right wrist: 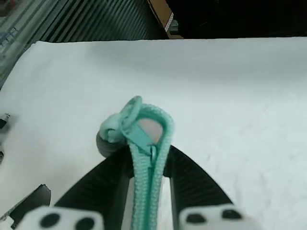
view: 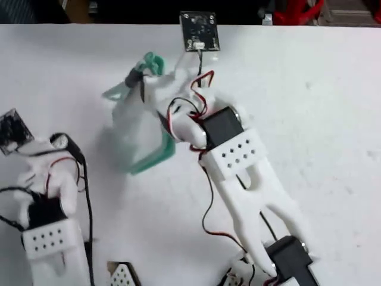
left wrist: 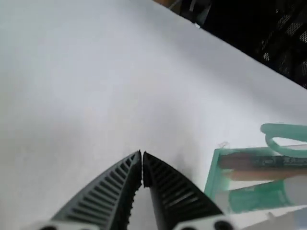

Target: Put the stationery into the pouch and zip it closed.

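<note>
Teal pouch (right wrist: 145,165) edge clamped btwn right jaws.

The right arm (view: 238,152) hides part of the pouch (view: 132,131).

The pouch (view: 136,128) is held above the counter (left wrist: 96,72), its zipper end (right wrist: 144,127) between the right tool's (right wrist: 146,154) jaws. The pouch, with stationery (left wrist: 261,162) inside, lies right of the left tool (left wrist: 142,155).

The left gripper (left wrist: 142,160) hangs with fingers pressed together, while the right gripper (right wrist: 146,165) clamps the pouch (right wrist: 160,124) edge.
</note>
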### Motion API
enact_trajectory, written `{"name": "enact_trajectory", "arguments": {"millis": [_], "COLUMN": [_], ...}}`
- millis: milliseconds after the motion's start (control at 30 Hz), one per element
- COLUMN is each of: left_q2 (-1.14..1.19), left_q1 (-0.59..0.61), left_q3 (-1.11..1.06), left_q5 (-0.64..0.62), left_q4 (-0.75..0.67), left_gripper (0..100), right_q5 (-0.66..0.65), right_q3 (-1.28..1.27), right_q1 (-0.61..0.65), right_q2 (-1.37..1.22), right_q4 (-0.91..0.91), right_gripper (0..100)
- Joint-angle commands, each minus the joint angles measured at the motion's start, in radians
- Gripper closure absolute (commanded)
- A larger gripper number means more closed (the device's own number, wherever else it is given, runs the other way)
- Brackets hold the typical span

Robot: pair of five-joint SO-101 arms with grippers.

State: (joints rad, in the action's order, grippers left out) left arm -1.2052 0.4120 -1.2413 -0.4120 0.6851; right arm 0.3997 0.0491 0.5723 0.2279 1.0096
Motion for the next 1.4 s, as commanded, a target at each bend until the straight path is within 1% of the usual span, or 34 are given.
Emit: {"name": "enact_trajectory", "arguments": {"millis": [0, 33, 100, 200, 300, 400, 467, 533, 633, 667, 700, 800, 967, 1067, 1133, 1200, 1267, 1300, 1367], "left_q2": [-0.124, -0.15, -0.185, -0.189, -0.18, -0.171, -0.163, -0.157, -0.147, -0.145, -0.145, -0.145, -0.145, -0.145, -0.145, -0.145, -0.145, -0.145, -0.145], "left_q1": [-0.001, -0.01, -0.047, -0.134, -0.186, -0.191, -0.191, -0.193, -0.194, -0.194, -0.194, -0.194, -0.194, -0.194, -0.194, -0.189, -0.193, -0.196, -0.196], "left_q3": [-0.054, -0.068, -0.083, -0.091, -0.091, -0.091, -0.091, -0.091, -0.091, -0.091, -0.091, -0.091, -0.092, -0.104, -0.106, -0.066, -0.006, 0.031, 0.112], "left_q5": [-0.006, -0.005, 0.049, 0.121, 0.137, 0.138, 0.15, 0.18, 0.184, 0.186, 0.187, 0.195, 0.195, 0.195, 0.198, 0.272, 0.362, 0.393, 0.439], "left_q4": [-0.071, -0.071, -0.071, -0.071, -0.071, -0.071, -0.071, -0.071, -0.071, -0.071, -0.071, -0.071, -0.071, -0.071, -0.071, -0.06, -0.006, 0.025, 0.091], "left_gripper": [97, 97, 97, 97, 97, 97, 97, 97, 97, 97, 97, 97, 97, 90, 88, 90, 95, 97, 97], "right_q5": [0.026, 0.026, 0.003, -0.126, -0.261, -0.416, -0.491, -0.516, -0.52, -0.529, -0.551, -0.594, -0.598, -0.615, -0.674, -0.733, -0.778, -0.79, -0.795], "right_q3": [0.006, -0.026, -0.1, -0.215, -0.305, -0.384, -0.427, -0.451, -0.476, -0.48, -0.48, -0.474, -0.422, -0.377, -0.356, -0.347, -0.345, -0.345, -0.345], "right_q1": [-0.124, -0.174, -0.269, -0.364, -0.404, -0.42, -0.438, -0.461, -0.495, -0.496, -0.498, -0.499, -0.499, -0.504, -0.512, -0.518, -0.527, -0.529, -0.527], "right_q2": [-0.005, -0.016, -0.031, -0.033, -0.03, -0.035, -0.035, -0.035, -0.035, -0.035, -0.035, -0.024, 0.015, 0.067, 0.111, 0.162, 0.216, 0.242, 0.291], "right_q4": [-0.002, -0.002, -0.012, -0.061, -0.122, -0.185, -0.223, -0.229, -0.229, -0.229, -0.228, -0.199, -0.071, 0.033, 0.108, 0.163, 0.197, 0.209, 0.239], "right_gripper": [98.1, 98.1, 98.1, 98.1, 98.1, 98.1, 97.7, 91.6, 72.7, 67.6, 65.1, 66.3, 66.5, 67.0, 73.1, 85.3, 99.0, 98.3, 93.7]}}
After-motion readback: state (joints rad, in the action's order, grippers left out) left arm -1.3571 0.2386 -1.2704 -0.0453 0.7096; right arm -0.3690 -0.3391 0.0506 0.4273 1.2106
